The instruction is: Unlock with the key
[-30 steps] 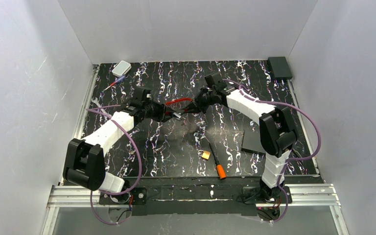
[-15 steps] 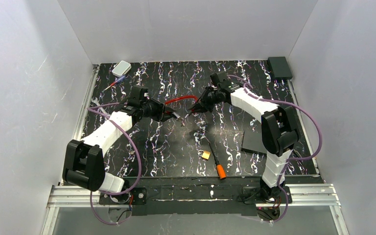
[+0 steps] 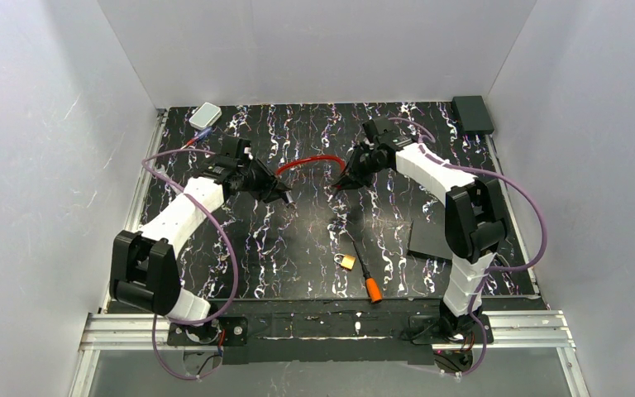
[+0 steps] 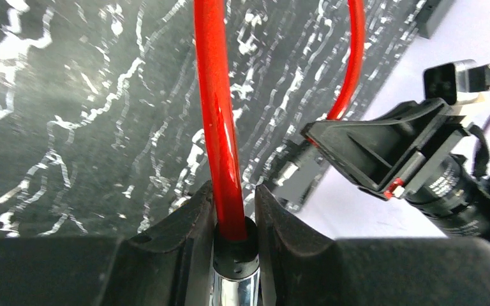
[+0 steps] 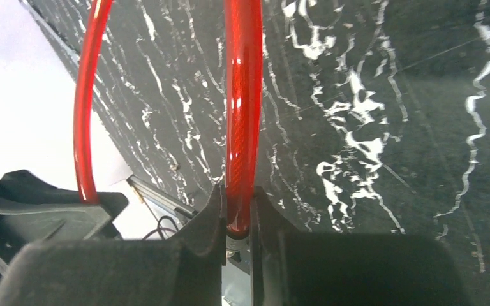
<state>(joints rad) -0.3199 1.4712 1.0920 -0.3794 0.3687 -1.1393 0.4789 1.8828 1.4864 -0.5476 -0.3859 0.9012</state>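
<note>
A red cable lock (image 3: 306, 162) arcs in the air between my two grippers. My left gripper (image 3: 285, 197) is shut on one end, and the left wrist view shows the red cable (image 4: 220, 127) entering a black collar and chrome barrel (image 4: 235, 268) between the fingers. My right gripper (image 3: 339, 184) is shut on the other end, seen as red cable (image 5: 242, 115) in the right wrist view. The two ends are apart. A small brass padlock (image 3: 346, 261) lies on the mat near the front. I cannot make out the tiny silvery key in any view.
An orange-handled screwdriver (image 3: 374, 291) lies beside the padlock. A dark grey sheet (image 3: 426, 236) lies front right. A white box (image 3: 205, 115) sits at the back left and a black box (image 3: 472, 113) at the back right. White walls enclose the mat.
The two cable ends met in the middle one second ago. They have since come apart: my left gripper barely moved, my right gripper drew back to the right.
</note>
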